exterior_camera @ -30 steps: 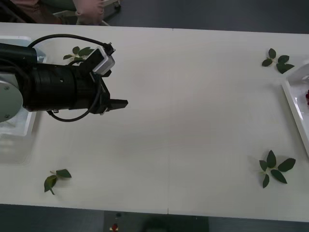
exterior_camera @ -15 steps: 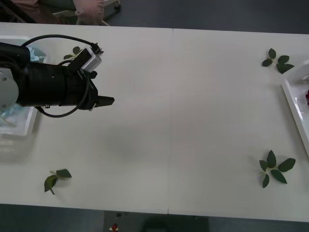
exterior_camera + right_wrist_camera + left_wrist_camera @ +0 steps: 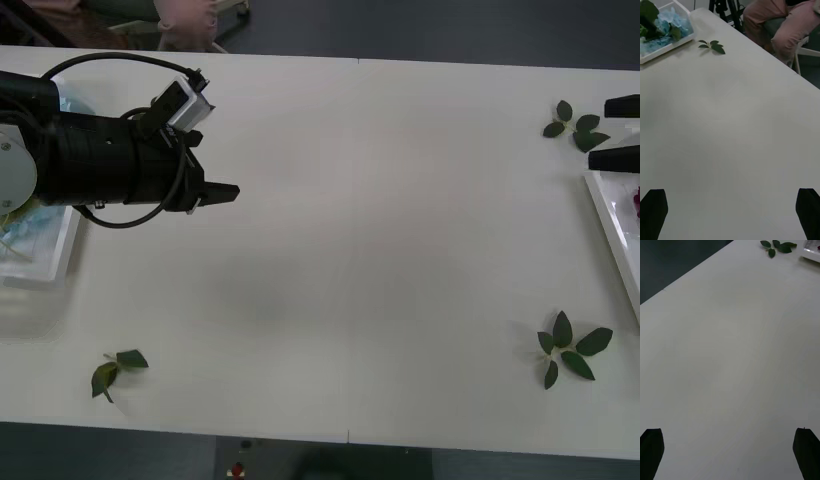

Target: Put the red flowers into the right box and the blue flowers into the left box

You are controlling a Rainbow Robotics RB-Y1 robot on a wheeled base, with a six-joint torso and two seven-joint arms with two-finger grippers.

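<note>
The left claw [image 3: 225,192] hangs over the table [image 3: 380,250] with its black fingers spread wide and nothing between them (wrist view shows them at the two corners). Behind it, under the arm, lies the left box [image 3: 45,255], long axis running away from the robot, the blue flowers [image 3: 666,22] heaped inside. The right claw [image 3: 620,132] is likewise wide open and empty, just beyond the right box [image 3: 605,215], where a red flower [image 3: 636,200] peeks in at the edge; it points in from the right edge toward the table's middle, but its direction of travel cannot be told.
</note>
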